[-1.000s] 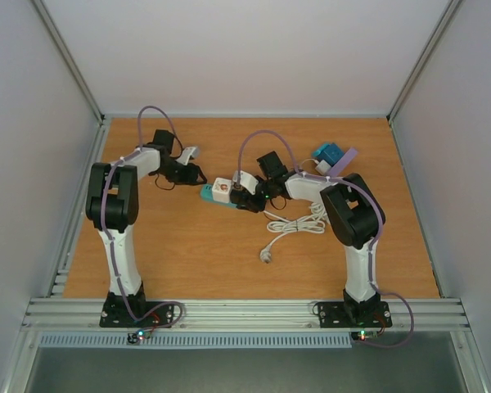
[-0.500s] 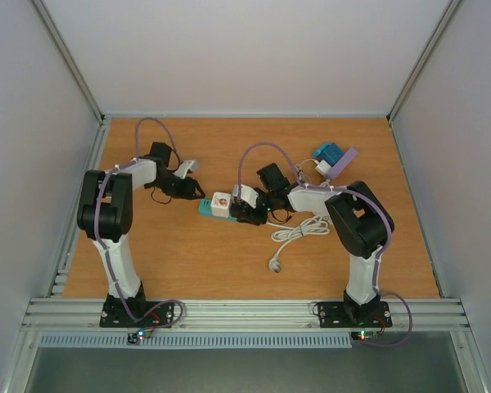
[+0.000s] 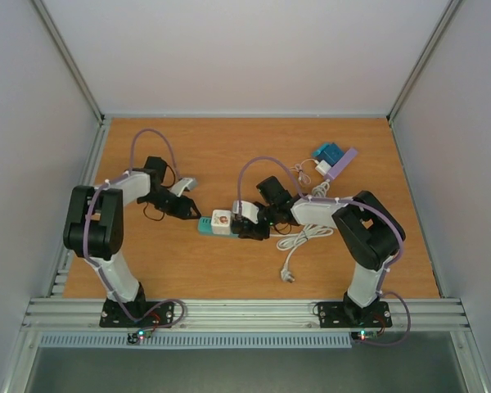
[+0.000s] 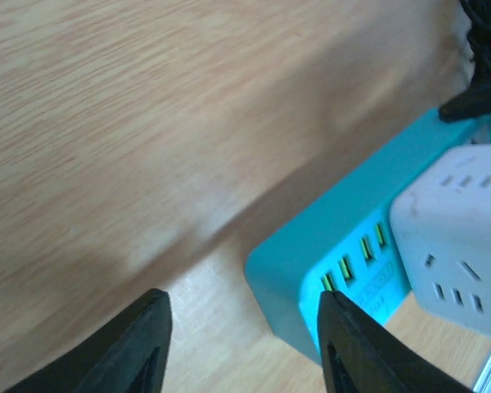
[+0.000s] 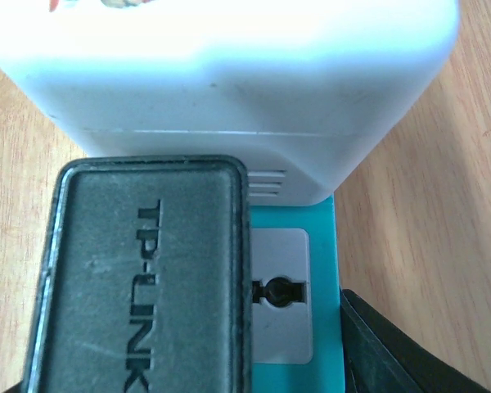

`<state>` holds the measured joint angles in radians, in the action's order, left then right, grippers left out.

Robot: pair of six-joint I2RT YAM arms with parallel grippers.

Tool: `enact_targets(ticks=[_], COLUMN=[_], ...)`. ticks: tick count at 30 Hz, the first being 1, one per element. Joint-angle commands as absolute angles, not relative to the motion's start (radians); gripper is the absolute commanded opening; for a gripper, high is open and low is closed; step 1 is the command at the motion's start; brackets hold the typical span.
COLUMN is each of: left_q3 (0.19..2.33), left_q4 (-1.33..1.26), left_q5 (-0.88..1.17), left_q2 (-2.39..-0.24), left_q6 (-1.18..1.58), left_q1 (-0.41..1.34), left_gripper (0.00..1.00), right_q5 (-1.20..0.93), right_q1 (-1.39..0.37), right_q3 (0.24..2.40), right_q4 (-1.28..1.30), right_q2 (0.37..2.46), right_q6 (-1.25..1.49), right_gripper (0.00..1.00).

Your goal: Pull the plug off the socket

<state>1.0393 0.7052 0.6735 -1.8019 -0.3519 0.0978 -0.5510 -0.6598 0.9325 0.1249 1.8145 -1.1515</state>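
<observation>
Presently the black plug [image 5: 147, 278], lettered TP-LINK, is seen seated in the teal power strip [image 3: 205, 223], just beside a white cube adapter [image 3: 222, 219] that is also set on the strip. The group lies near the centre of the overhead frame on the wooden table [image 3: 229, 147]. The right gripper [image 3: 250, 225] is placed over the plug end of the strip. At the lower right of the right wrist view one of its fingers [image 5: 385, 352] is seen against the strip's long side. The other is hidden by the plug, so whether anything is clamped cannot be told. The left gripper [image 4: 244, 296] is held with jaws parted and nothing is gripped. The strip's free corner is found between them, with bare table showing beside it. A white cable [image 3: 299, 239] is coiled to the right of the strip.
</observation>
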Motion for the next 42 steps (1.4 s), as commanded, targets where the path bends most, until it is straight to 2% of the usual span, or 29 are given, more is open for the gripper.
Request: enact_targets(ticks=[1,4,6,7,12,18,21,28,37,42], left_q3=[1.015,1.011,1.011,1.014,1.013,1.011,1.003,1.088,0.996,0.973], left_q4=[0.716,0.698,0.680,0.676,0.643,0.558,0.509,0.719,0.716,0.664], left_q5=[0.711,0.733,0.738,0.744,0.759,0.726,0.790,0.878,0.835,0.829], left_q2=[-1.719,-1.669,-1.629,-1.611,-1.504,-1.368,-1.330,-1.435,-1.492,-1.528], left_q6=[-0.446,-0.473,-0.492,-0.506,-0.612,-0.686,-0.690,-0.969,-1.231,-1.256], left_q1=[0.100,0.100,0.098,0.098,0.098,0.098,0.098,0.116,0.217,0.270], left_gripper=[0.54,0.70,0.95,0.99,1.00,1.00,1.00,1.00,1.00,0.99], right_q5=[-0.577,-0.586,-0.590,-0.590,-0.611,-0.630,-0.649,-0.660,-0.662,-0.662], right_q1=[-0.668,-0.668,-0.668,-0.669,-0.665,-0.662,-0.663,-0.663,-0.664,-0.668], right_q3=[0.913,0.923,0.928,0.929,0.938,0.955,0.961,0.976,0.972,0.969], right_q4=[0.153,0.167,0.171,0.172,0.185,0.217,0.227,0.225,0.206,0.182], right_q2=[1.784,1.773,1.756,1.746,1.698,1.642,1.627,1.664,1.712,1.723], right_q6=[-1.183,-1.174,-1.167,-1.161,-1.132,-1.111,-1.104,-1.094,-1.099,-1.090], right_gripper=[0.53,0.64,0.70,0.71,0.75,0.75,0.74,0.68,0.48,0.36])
